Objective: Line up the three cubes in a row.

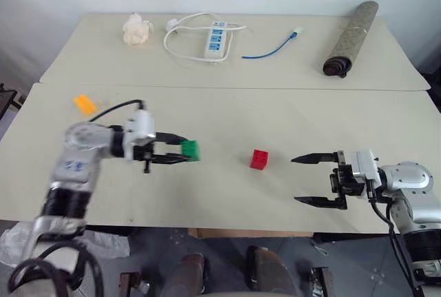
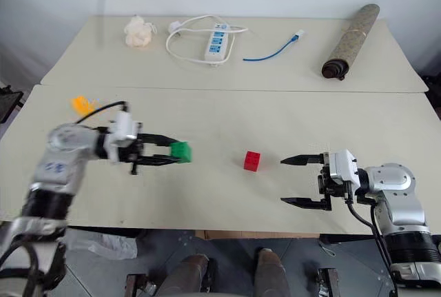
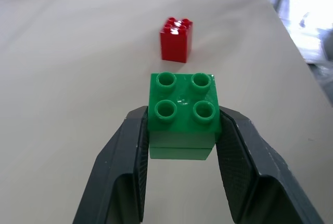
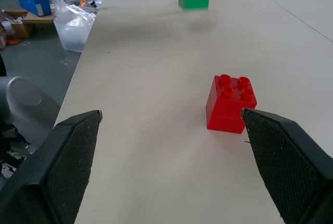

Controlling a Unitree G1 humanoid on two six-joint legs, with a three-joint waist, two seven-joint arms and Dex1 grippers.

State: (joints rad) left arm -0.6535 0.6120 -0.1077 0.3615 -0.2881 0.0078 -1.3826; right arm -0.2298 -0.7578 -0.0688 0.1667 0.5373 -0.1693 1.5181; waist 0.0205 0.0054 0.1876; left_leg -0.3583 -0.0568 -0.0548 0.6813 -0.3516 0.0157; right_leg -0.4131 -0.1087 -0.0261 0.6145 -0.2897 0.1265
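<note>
My left gripper [image 1: 180,149] is shut on the green cube [image 1: 190,149], held a little above the table and pointing toward the middle; the two black fingers [image 3: 127,167] clamp its sides. The red cube [image 1: 260,159] stands on the table to the right of it, studs up. The orange-yellow cube [image 1: 85,104] lies on the table far left, behind my left arm. My right gripper [image 1: 318,180] is open, pointing left toward the red cube from a short gap away, with nothing between its fingers [image 4: 67,156].
At the back of the table lie a white fluffy wad [image 1: 136,29], a white power strip [image 1: 216,41] with its cord, a blue cable [image 1: 272,47] and a rolled mat [image 1: 351,38]. A seam [image 1: 227,87] divides the two tabletops.
</note>
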